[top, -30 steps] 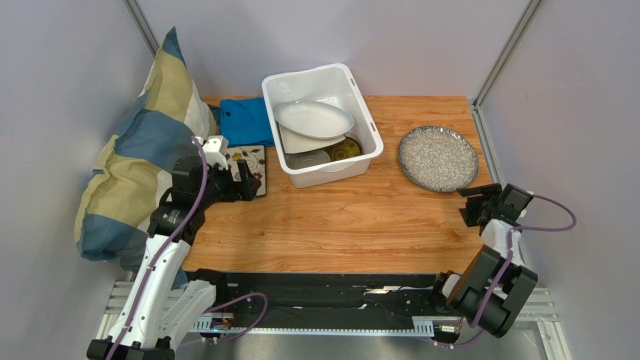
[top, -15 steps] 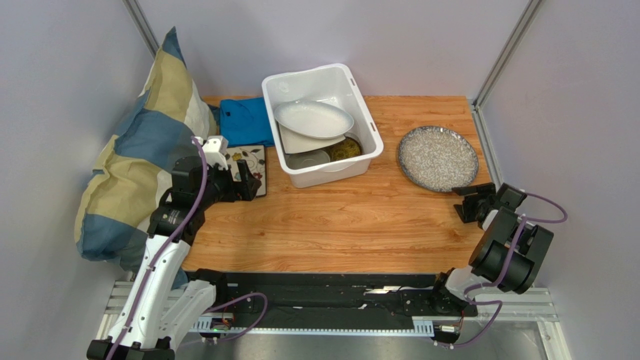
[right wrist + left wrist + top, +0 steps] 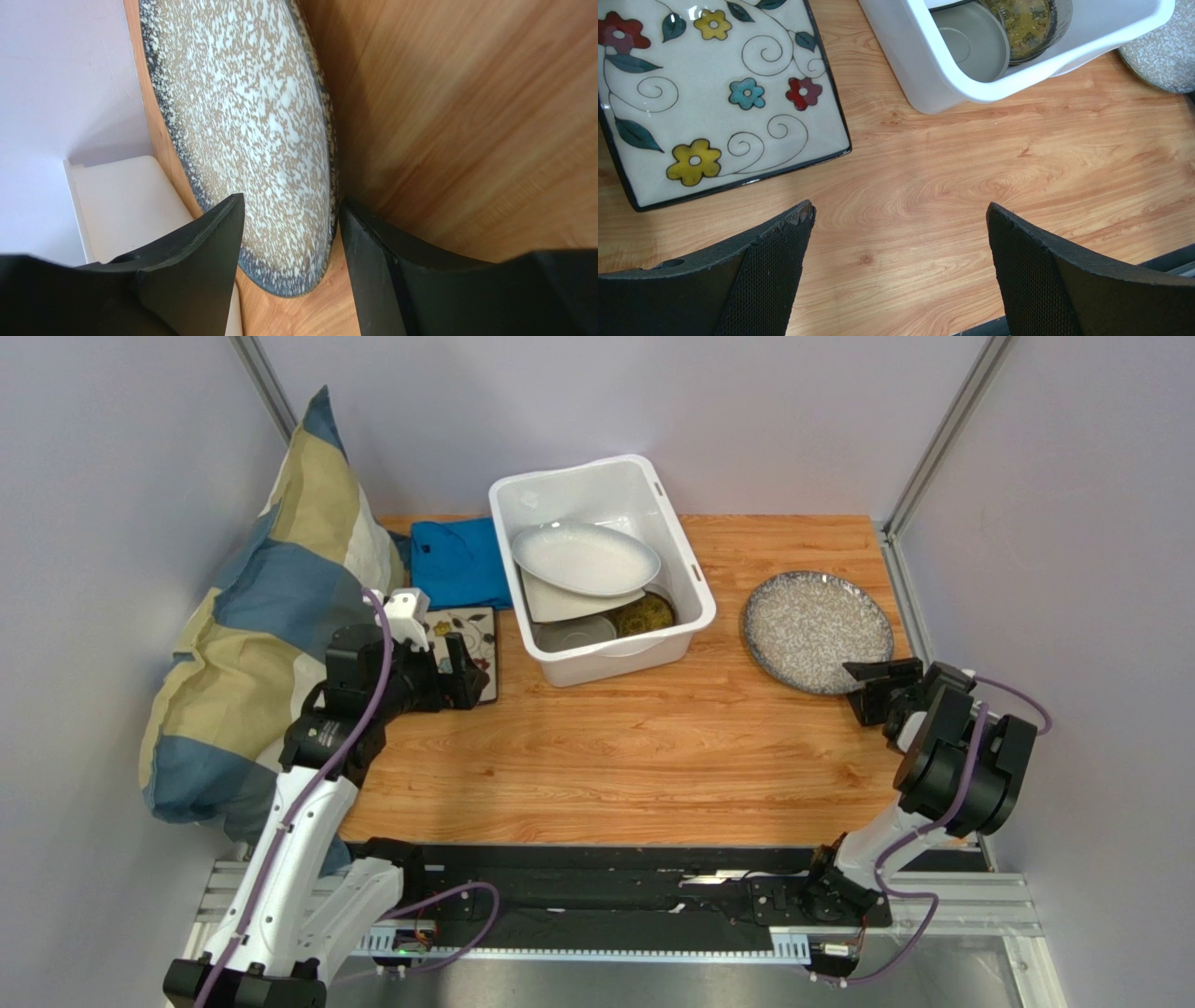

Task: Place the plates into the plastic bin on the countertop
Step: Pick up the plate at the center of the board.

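Right side of countertop [image 3: 631, 756]: grey-speckled plate [image 3: 817, 630] lies flat on the wood, apart from the plastic bin [image 3: 676, 518] to its left.
Right gripper [image 3: 289, 210]: jaws parted and straddling the plate's near rim. One finger sits over the speckled face, the other outside the edge at wood level. I see no clamp yet.
Left gripper [image 3: 899, 210]: jaws wide apart and holding nothing, bare wood between the fingers, just beside the floral square plate [image 3: 710, 91].
Bin contents: oval platter [image 3: 586, 557] rests tilted on top, with a white plate and small round ones beneath.
Remaining, my read: the speckled and floral plates are both outside the bin.
Risk 1: the outer finger may not get under the low rim. Closing would then shove the plate along the wood instead of pinching it.
Risk 2: an edge grip on a wide plate could let it swing or slip on the lift.
Risk 3: the tilted platter takes up room, so the speckled plate could land on it and jam or clatter.
Hard to tell: whether either finger touches the rim. The plate's far edge is cut off in the wrist view, and the lower bin items are partly covered.
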`<action>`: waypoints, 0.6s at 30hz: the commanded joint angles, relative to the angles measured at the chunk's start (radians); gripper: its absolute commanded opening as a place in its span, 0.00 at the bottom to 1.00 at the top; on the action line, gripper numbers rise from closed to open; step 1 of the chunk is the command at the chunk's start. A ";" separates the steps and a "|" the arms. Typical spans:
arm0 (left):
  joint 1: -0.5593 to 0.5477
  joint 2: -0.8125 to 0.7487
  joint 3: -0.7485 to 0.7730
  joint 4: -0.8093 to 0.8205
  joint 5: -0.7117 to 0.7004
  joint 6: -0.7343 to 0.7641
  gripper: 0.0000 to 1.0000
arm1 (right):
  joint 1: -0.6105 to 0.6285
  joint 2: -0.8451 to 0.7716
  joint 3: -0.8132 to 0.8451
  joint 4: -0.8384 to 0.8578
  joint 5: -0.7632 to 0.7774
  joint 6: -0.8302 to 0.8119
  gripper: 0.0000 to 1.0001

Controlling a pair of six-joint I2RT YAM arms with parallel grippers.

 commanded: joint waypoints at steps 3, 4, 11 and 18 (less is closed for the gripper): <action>0.007 0.002 0.001 0.027 -0.009 0.012 0.96 | 0.047 0.077 0.073 -0.120 0.121 -0.064 0.58; 0.007 0.002 0.001 0.026 -0.013 0.012 0.96 | 0.057 0.085 0.080 -0.118 0.122 -0.061 0.57; 0.007 0.005 0.004 0.021 -0.026 0.018 0.96 | 0.095 0.098 0.132 -0.167 0.174 -0.081 0.36; 0.007 0.005 0.004 0.021 -0.026 0.020 0.96 | 0.104 0.114 0.160 -0.194 0.160 -0.101 0.03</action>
